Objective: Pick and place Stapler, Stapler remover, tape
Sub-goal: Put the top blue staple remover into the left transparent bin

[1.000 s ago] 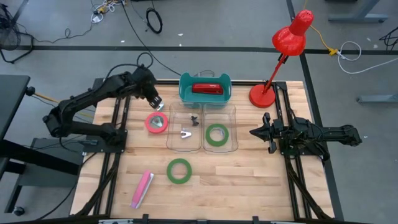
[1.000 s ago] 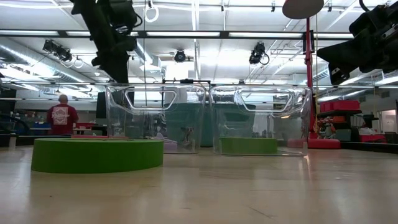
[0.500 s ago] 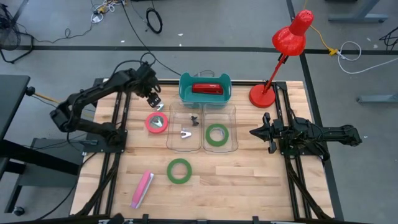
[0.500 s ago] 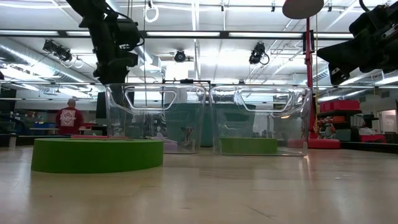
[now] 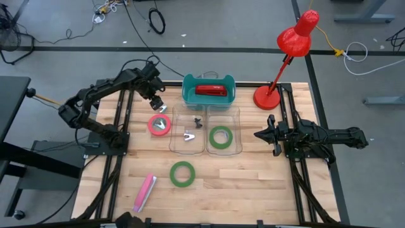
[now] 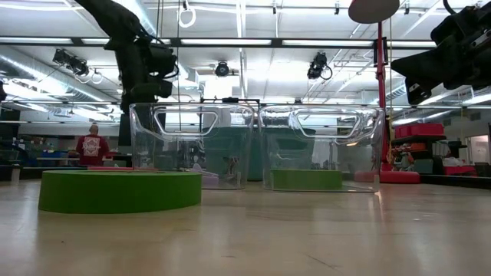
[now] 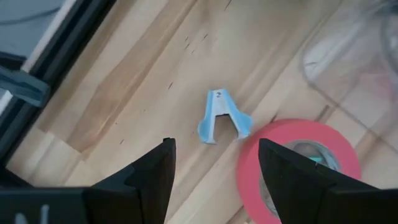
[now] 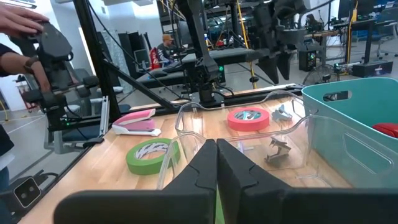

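A light blue stapler remover (image 7: pixel 222 116) lies on the wood just beyond the red-pink tape roll (image 5: pixel 159 125), which lies flat and also shows in the left wrist view (image 7: pixel 298 162). My left gripper (image 7: pixel 216 144) hovers open and empty above the remover, by the pink roll's far side in the high view (image 5: pixel 155 101). One green roll (image 5: pixel 182 173) lies flat on the table, another (image 5: pixel 220 137) in the right clear bin. A pink stapler (image 5: pixel 144 192) lies near the front left. A red stapler (image 5: pixel 211 90) lies in the teal bin. My right gripper (image 8: pixel 216 144) is shut and empty at the table's right (image 5: pixel 259 134).
Two clear bins (image 5: pixel 172 130) (image 5: pixel 239 134) stand side by side mid-table; the left holds two metal stapler removers (image 5: pixel 188 134). The teal bin (image 5: pixel 186 95) stands behind them. A red desk lamp (image 5: pixel 268 96) stands at the far right. A person in red (image 6: pixel 92 147) is far behind.
My left arm's elbow has swung toward the table's far edge, while its gripper has stayed open near the pink roll's far side and turned a little. The person in red has walked on in the background.
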Robot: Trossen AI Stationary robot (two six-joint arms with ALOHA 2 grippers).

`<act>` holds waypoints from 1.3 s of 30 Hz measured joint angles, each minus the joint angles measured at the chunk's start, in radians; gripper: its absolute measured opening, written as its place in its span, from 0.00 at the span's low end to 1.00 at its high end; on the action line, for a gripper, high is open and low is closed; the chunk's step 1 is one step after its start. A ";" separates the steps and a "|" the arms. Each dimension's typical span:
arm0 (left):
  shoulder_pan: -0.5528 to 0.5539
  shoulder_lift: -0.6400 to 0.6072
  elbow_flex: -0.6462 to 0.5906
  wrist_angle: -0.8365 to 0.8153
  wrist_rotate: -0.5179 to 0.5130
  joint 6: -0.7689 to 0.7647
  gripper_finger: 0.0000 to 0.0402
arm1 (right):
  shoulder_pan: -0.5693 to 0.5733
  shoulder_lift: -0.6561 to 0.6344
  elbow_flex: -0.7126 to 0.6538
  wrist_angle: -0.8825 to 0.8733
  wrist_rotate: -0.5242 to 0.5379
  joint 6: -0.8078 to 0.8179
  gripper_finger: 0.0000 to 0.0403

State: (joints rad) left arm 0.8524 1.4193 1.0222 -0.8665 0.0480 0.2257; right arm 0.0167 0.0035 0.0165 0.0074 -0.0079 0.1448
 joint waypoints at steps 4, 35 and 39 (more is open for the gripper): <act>0.000 0.042 0.000 0.000 -0.019 -0.037 0.58 | 0.000 0.000 0.000 0.000 0.000 0.000 0.02; -0.021 0.283 -0.001 0.089 -0.081 -0.084 0.58 | 0.000 0.000 0.000 0.000 0.000 0.000 0.02; -0.021 0.283 -0.001 0.087 -0.081 -0.085 0.58 | 0.000 0.000 0.000 0.000 0.000 0.000 0.02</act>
State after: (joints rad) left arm 0.8314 1.7020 1.0214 -0.7791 -0.0326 0.1410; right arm 0.0167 0.0032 0.0162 0.0074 -0.0078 0.1450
